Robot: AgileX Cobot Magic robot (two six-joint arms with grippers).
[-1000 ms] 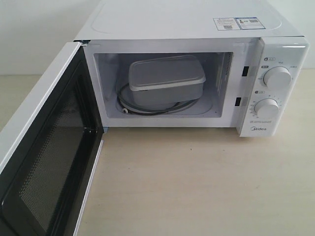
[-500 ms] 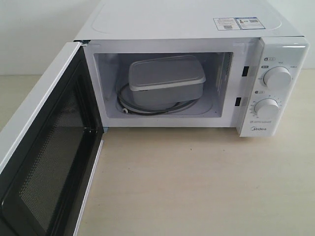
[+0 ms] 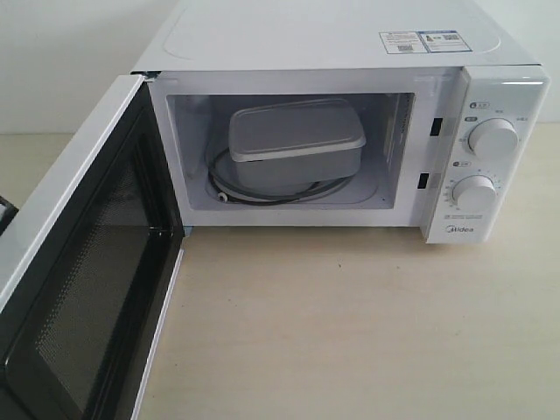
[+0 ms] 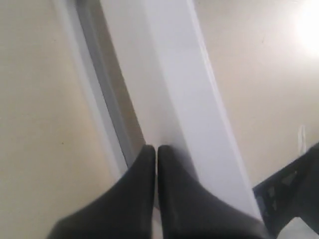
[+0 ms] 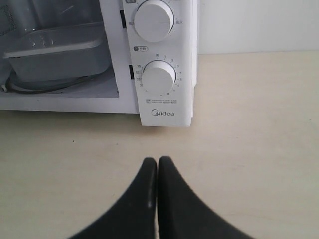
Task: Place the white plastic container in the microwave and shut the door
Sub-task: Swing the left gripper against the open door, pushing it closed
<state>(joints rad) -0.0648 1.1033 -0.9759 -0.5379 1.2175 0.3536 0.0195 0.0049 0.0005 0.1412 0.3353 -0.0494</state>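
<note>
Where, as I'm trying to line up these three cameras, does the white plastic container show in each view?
Exterior view: the white plastic container sits upper centre, inside the open microwave.
Left wrist view: not in it; only what looks like the door edge.
Right wrist view: inside the cavity beside the dial panel, cut off by the frame.
Shared landmark: the lower dial, in the exterior and right wrist views.

The microwave (image 3: 306, 39) says "Midea" just under its lower dial (image 5: 158, 78). Small numbers ring that dial. The stickers (image 3: 421, 41) on top are too small to read.
</note>
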